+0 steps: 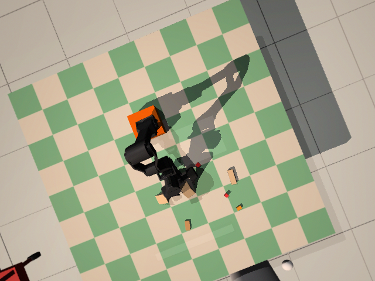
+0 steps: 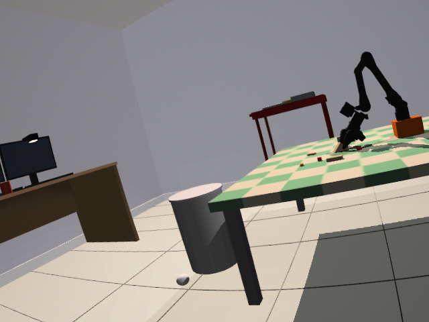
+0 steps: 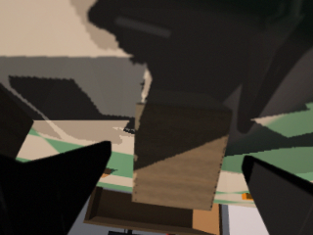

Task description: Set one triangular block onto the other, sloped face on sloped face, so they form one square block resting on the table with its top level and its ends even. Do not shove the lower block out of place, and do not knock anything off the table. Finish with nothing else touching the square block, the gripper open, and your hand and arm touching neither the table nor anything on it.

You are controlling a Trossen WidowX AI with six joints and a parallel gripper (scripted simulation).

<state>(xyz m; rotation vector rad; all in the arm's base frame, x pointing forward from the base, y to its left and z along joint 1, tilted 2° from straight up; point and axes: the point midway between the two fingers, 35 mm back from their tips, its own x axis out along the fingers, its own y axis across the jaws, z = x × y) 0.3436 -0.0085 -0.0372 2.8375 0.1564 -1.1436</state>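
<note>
A wooden triangular block (image 1: pixel 189 191) (image 2: pixel 338 147) (image 3: pixel 178 176) stands on the checkered table (image 1: pixel 272 120) (image 2: pixel 312 180). It fills the middle of the wrist view, with part of its face in shadow. My gripper (image 1: pixel 181 184) (image 2: pixel 346 139) (image 3: pixel 175 155) is open and low over the table, one finger on each side of this block. I cannot tell whether the fingers touch it. A second light wooden block (image 1: pixel 161 199) lies just to the left of the gripper, partly hidden by it.
Two more wooden blocks (image 1: pixel 232 175) (image 1: pixel 187 225) lie on the table to the right and front. Small red cubes (image 1: pixel 198 164) (image 1: pixel 226 195) and a small orange cube (image 1: pixel 239 207) lie nearby. The arm's orange base (image 1: pixel 133 120) (image 2: pixel 407 127) stands behind.
</note>
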